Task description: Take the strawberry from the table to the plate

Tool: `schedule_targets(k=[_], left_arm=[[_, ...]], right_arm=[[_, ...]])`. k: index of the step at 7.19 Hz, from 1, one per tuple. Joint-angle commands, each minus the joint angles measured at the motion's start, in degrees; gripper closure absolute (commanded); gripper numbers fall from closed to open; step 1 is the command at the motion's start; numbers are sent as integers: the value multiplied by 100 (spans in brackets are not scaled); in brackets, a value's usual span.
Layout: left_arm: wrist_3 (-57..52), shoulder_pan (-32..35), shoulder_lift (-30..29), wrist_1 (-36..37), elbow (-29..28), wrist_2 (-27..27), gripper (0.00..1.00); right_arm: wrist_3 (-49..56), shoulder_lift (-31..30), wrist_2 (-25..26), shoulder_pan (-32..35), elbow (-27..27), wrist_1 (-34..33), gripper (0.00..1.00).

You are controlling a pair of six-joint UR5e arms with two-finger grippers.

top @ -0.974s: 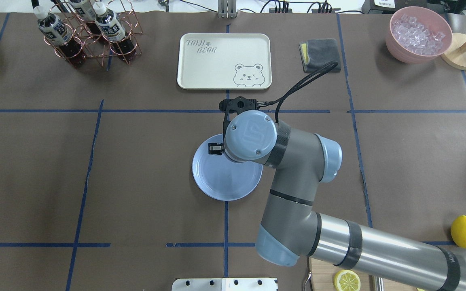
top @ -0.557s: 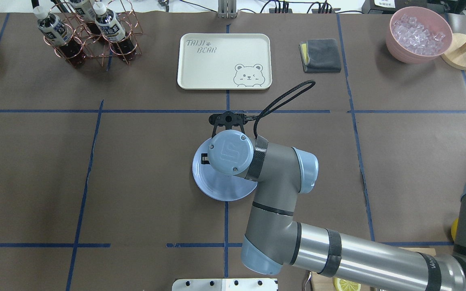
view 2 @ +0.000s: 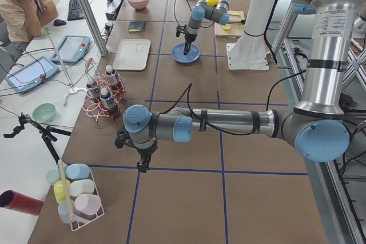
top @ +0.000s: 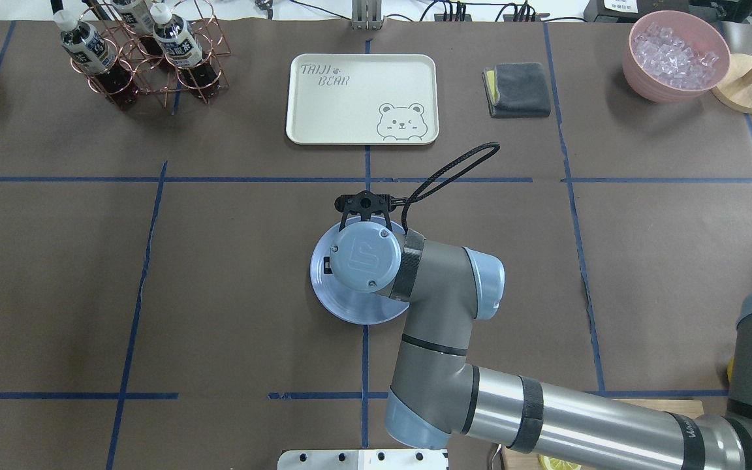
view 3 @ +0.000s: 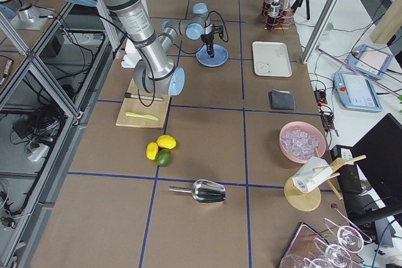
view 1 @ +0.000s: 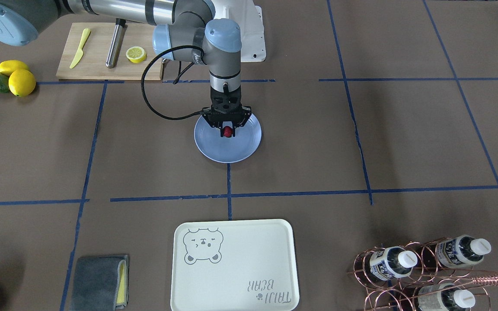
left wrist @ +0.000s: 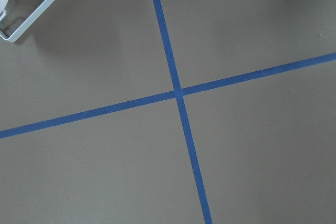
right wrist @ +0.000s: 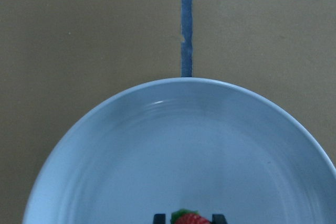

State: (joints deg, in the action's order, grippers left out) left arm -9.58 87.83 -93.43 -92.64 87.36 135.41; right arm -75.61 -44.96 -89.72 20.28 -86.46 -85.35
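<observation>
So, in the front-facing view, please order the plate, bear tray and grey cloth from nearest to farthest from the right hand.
1. plate, directly beneath the right hand holding the strawberry.
2. bear tray, lower centre of the view.
3. grey cloth, bottom-left corner.

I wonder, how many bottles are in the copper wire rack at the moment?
3 bottles in the copper wire rack: in the front-facing view, one at left, one at right, one at the bottom edge. None seems hidden.

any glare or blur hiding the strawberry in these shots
Front-facing view: strawberry sharp and evenly lit; overhead view: no glare, the right arm just covers it; right wrist view: cropped at the bottom edge, faint highlight on the plate.
</observation>
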Motion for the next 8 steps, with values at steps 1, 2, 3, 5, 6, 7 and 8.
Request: schedule_targets(k=[1, 2, 3, 5, 6, 7, 8], left_arm=[[0, 6, 0, 0, 0, 3, 0], [0, 6, 0, 0, 0, 3, 0], [0, 6, 9, 0, 0, -6, 0], [-26, 6, 18, 17, 79, -32, 0], [-35, 6, 166, 9, 123, -24, 0], [-35, 15, 306, 17, 202, -32, 0], [-35, 6, 499, 9, 402, -50, 0]], right_arm=[[11, 22, 24, -24, 6, 10, 1], [29, 91, 51, -24, 6, 10, 0], [116, 92, 25, 28, -203, 1, 0], [946, -100, -769, 859, -765, -470, 0], [1630, -484, -1367, 1473, -1107, -560, 0], [2577, -1132, -2069, 2219, -1537, -561, 0], [3552, -1800, -2598, 2983, -1959, -570, 0]])
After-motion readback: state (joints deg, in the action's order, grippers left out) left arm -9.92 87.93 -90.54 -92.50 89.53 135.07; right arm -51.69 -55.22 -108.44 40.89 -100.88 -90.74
